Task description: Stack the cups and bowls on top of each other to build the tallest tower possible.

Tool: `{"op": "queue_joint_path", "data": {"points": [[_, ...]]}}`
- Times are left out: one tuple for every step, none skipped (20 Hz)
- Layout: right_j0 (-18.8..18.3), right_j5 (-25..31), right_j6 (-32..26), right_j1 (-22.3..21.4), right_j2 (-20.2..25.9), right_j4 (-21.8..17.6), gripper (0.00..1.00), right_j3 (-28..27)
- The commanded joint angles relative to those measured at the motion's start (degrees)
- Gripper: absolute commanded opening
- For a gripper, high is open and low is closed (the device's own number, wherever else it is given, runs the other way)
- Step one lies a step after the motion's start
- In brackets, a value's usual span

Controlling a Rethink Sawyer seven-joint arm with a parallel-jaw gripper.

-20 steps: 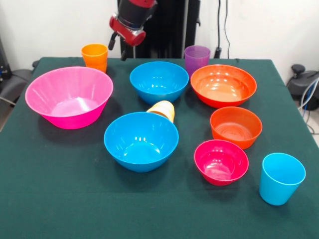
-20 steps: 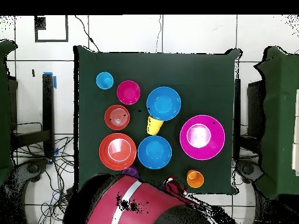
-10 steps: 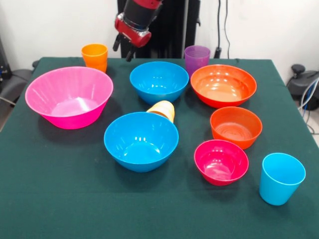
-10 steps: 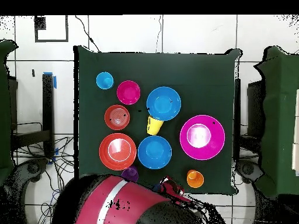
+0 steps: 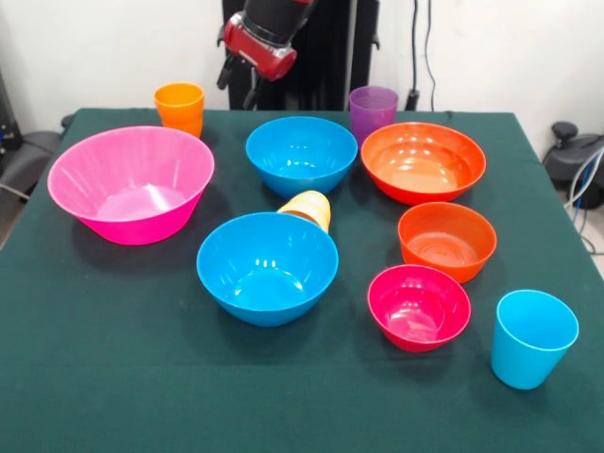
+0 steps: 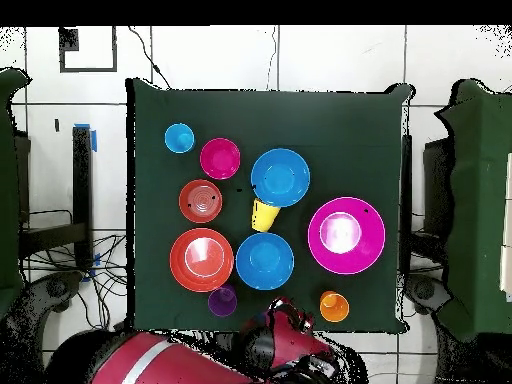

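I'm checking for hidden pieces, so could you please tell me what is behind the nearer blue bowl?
Behind the nearer blue bowl a yellow-orange cup lies on its side, open mouth showing. The bowl's rim covers its lower part.

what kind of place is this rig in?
Probably a robotics lab: a green-clothed table of plastic bowls and cups, loose cables by a white wall, and a floor marked in a grid.

the scene is seen in the front view from across the green table [image 5: 113, 377], low and fairly near, with the bowls filling the frame. in the overhead view it is seen straight down from much higher, so the whole table [image 6: 340, 130] and surrounding floor are taken in. the tabletop is shared by both views.
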Motion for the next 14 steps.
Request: {"op": "queue_joint_path", "data": {"points": [[1.21,10.90,1.64,-3.60,1.80,0.06,1.00,-5.74],[1.23,11.43,1.36,-3.88,1.78,-0.30,1.00,-6.06],[1.24,11.96,1.07,-4.15,1.75,-0.66,1.00,-6.38],[1.08,12.58,0.62,-4.46,1.89,-1.20,1.00,-6.84],[0.87,12.99,0.23,-4.61,2.07,-1.74,1.00,-7.27],[0.74,13.38,-0.35,-4.87,2.13,-2.40,1.00,-7.84],[0.59,13.59,-0.46,-4.88,2.30,-2.75,1.00,-8.02],[0.39,13.63,-0.62,-4.99,2.48,-3.20,1.00,-8.29],[0.09,13.47,-0.44,-4.92,2.68,-3.49,1.00,-8.21],[-0.06,13.33,-0.17,-4.82,2.84,-3.77,1.00,-8.29],[-0.24,13.08,0.11,-4.71,2.94,-4.04,1.00,-8.30],[-0.48,13.03,0.31,-4.65,3.17,-4.33,1.00,-8.37],[-0.75,12.60,0.55,-4.41,3.41,-4.66,1.00,-8.32],[-0.96,12.52,0.74,-4.36,3.62,-4.92,1.00,-8.42]]}}
